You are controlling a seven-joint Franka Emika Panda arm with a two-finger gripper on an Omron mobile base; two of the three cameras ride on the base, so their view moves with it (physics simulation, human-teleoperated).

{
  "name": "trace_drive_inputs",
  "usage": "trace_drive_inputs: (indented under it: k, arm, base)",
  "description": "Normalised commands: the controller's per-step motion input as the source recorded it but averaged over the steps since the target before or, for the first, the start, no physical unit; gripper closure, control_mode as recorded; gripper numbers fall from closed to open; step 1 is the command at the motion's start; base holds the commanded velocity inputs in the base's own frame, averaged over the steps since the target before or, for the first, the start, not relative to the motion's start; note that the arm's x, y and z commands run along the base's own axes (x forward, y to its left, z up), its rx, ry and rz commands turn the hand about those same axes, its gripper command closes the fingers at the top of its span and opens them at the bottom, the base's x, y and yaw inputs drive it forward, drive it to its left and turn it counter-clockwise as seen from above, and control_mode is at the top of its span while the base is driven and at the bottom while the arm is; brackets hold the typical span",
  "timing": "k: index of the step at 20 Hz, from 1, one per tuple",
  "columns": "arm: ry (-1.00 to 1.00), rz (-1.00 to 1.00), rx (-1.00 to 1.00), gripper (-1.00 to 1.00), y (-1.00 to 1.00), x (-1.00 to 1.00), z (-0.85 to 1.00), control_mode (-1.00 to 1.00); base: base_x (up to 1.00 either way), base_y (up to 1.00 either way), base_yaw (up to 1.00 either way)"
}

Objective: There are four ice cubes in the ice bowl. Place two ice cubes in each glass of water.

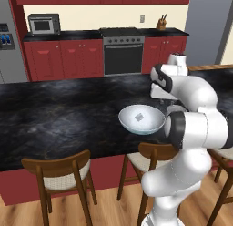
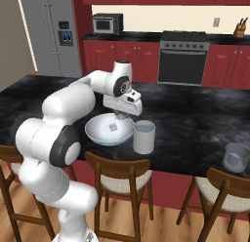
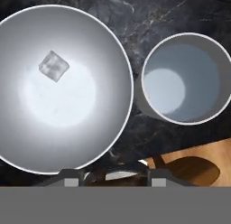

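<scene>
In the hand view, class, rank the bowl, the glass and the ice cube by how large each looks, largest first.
1. Bowl, widest by far.
2. Glass, a clearly narrower circle beside it.
3. Ice cube, a tiny square inside the bowl.
All three sit at a similar depth below the camera, so the order is safe.

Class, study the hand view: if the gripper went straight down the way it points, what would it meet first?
Probably the black counter in the narrow gap between the ice bowl and the glass of water, perhaps clipping the bowl's rim; depth is unclear.
</scene>
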Motion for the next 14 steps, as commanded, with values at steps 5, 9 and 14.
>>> trace_drive_inputs:
  k: [5, 9, 14]
  arm:
    - [0.0, -0.22, -0.05, 1.0, -0.64, 0.03, 0.0, -1.0]
    - [-0.01, -0.14, 0.0, 1.0, -0.6, 0.13, -0.08, -1.0]
    - [-0.01, -0.07, 0.0, 1.0, -0.39, 0.24, -0.28, -1.0]
  base:
    - [0.0, 0.0, 0.0]
    - [0.0, 0.0, 0.0]
    - [0.0, 0.0, 0.0]
